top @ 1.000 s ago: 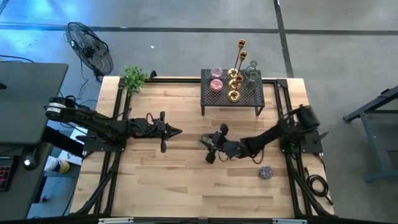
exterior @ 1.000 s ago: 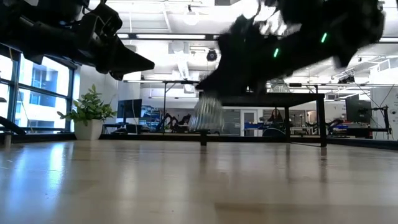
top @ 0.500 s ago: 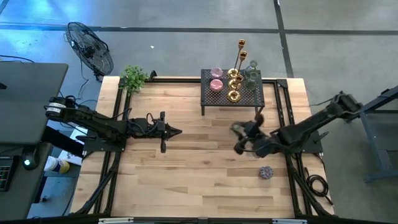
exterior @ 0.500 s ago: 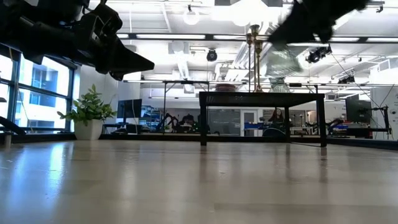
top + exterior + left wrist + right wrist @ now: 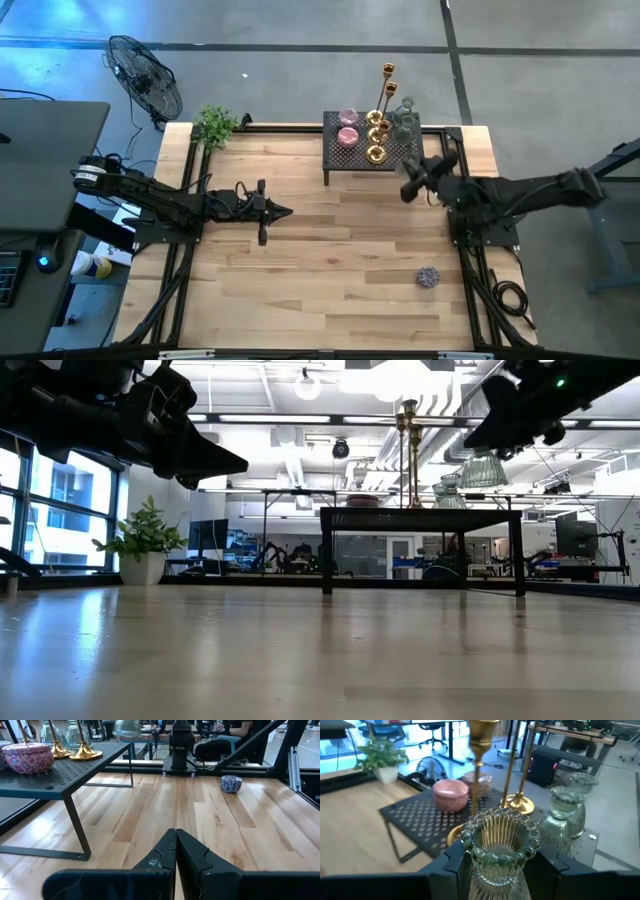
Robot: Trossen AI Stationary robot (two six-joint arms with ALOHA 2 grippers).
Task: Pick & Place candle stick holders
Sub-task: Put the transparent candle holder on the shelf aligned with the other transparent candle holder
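Hidden, cropped and unclear parts of the scene

In the right wrist view the ribbed clear grey-green glass cup (image 5: 500, 851) runs off the bottom edge, so its base and the grip of the right end effector (image 5: 501, 862) on it stay out of sight. The tall slender brass stick (image 5: 479, 765) is cut off at the top edge. In the low view the left end effector (image 5: 215, 460) is a dark silhouette. In the high view, the small speckled round object (image 5: 428, 277) on the table (image 5: 300, 290) is too small to identify.

Shut left pincer (image 5: 175, 851) above wooden table (image 5: 210, 820)
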